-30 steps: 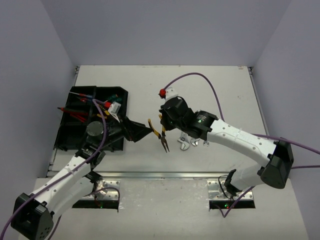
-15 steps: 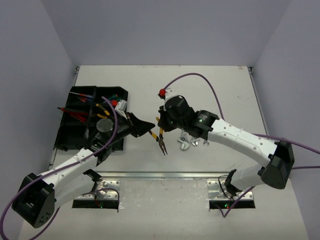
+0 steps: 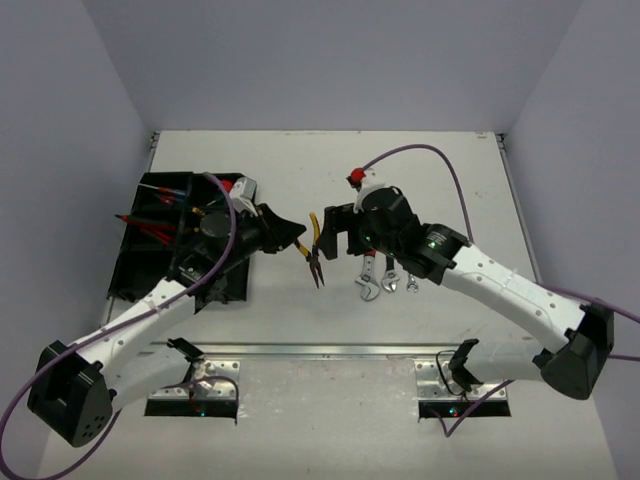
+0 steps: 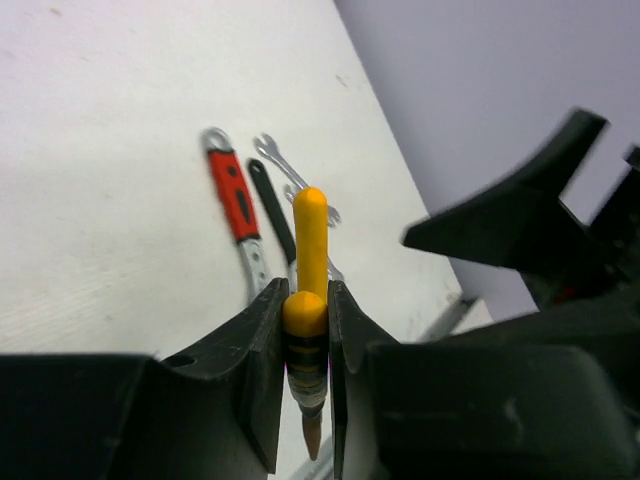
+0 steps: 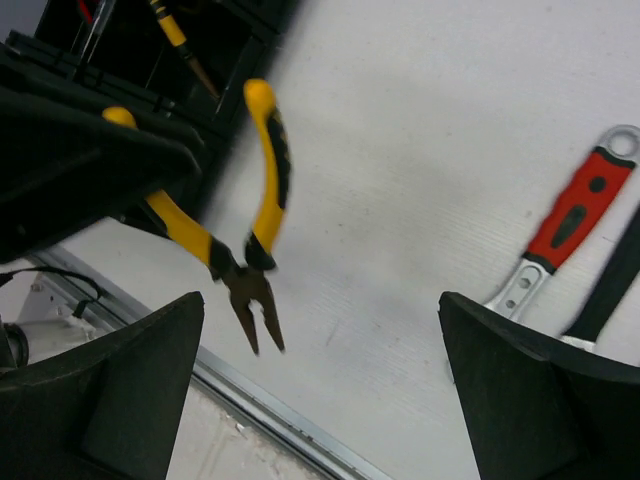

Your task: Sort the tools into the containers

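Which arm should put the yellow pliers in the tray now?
Left. The left pincer grips the pliers by one handle, and the tray lies right beside it. The right pincer is open, holding nothing, farther from the tray.

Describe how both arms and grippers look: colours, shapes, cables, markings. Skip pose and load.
The left arm and right arm have white links with black joints. The left gripper and right gripper are matte black with wedge-shaped jaws. A purple cable loops along each arm. The right wrist carries a red knob. No readable markings.
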`<action>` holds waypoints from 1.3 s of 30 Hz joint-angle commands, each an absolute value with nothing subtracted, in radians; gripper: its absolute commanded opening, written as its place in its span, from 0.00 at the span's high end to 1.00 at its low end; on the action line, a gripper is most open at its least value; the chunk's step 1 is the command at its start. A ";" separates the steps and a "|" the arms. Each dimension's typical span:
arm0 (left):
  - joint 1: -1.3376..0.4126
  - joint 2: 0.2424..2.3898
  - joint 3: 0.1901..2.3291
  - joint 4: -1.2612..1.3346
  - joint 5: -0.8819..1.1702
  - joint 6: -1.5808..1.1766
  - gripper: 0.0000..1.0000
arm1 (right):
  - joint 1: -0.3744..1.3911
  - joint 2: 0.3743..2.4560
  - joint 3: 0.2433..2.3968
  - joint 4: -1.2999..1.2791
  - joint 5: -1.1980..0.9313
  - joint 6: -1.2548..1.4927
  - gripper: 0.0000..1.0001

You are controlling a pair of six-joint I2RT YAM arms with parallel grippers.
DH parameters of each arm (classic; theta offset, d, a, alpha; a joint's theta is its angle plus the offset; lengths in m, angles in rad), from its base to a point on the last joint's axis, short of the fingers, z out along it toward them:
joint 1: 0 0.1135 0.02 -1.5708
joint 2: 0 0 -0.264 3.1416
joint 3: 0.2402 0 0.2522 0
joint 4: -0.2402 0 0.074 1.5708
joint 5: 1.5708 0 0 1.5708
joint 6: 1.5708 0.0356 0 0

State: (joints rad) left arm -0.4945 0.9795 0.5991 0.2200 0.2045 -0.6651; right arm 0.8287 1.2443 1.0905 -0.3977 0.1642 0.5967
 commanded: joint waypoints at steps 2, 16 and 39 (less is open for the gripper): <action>-0.324 1.001 0.800 -0.084 -0.143 -0.624 1.00 | 0.745 1.053 1.003 -0.389 0.240 0.592 0.01; 0.029 1.328 1.084 -0.347 -0.539 -0.699 1.00 | 0.723 0.962 0.902 -0.423 0.272 0.505 0.01; 0.034 1.328 1.030 -0.364 -0.488 -0.732 0.65 | 0.693 1.068 0.913 -0.414 0.236 0.496 0.01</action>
State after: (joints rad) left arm 0.0261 1.3891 1.0411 -0.4276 -0.5163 -0.7404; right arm 0.7004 1.0525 0.8818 -0.4497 0.2428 0.4928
